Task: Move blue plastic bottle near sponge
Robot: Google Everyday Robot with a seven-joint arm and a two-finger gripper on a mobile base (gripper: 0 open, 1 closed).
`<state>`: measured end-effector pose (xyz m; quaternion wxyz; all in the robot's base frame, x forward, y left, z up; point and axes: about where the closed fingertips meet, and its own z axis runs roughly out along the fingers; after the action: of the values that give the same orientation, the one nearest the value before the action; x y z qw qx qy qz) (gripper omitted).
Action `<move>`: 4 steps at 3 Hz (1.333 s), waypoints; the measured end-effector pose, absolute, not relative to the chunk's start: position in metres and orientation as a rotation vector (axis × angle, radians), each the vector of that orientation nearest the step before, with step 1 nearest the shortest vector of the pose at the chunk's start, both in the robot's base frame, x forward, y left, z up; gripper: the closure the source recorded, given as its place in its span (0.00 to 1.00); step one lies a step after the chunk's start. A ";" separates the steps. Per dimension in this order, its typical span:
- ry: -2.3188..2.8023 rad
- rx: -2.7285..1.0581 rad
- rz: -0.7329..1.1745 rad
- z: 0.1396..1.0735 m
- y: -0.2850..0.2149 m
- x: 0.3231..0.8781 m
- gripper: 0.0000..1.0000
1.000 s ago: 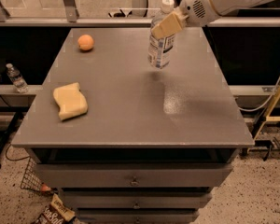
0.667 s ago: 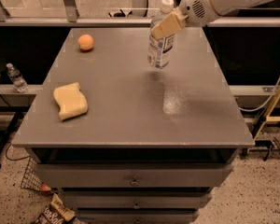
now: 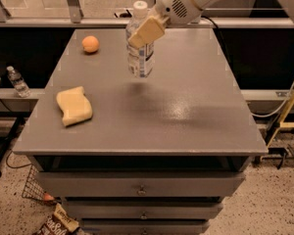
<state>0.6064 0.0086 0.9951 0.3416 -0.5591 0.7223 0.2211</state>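
Carried leftward since a second earlier, the blue plastic bottle (image 3: 140,58) hung just off the table (image 3: 196,106), right of and beyond the sponge (image 3: 74,105). The gripper (image 3: 146,32) had its fingers clamped round the bottle's upper body, which was probably light, slick and crushable.

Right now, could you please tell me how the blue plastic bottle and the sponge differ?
The blue plastic bottle is tall, clear and upright; the sponge is low, pale yellow and lies flat. The bottle hangs above the table in the gripper, jaws closed on its upper part; the sponge rests on the table, untouched.
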 end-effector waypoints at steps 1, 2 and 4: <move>1.841 -1.624 0.618 0.983 0.044 0.590 1.00; 1.836 -1.727 0.667 0.968 0.064 0.580 1.00; 1.787 -1.856 0.734 0.959 0.093 0.563 1.00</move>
<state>0.5627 0.0929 0.9587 0.2292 -0.6743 0.6494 0.2666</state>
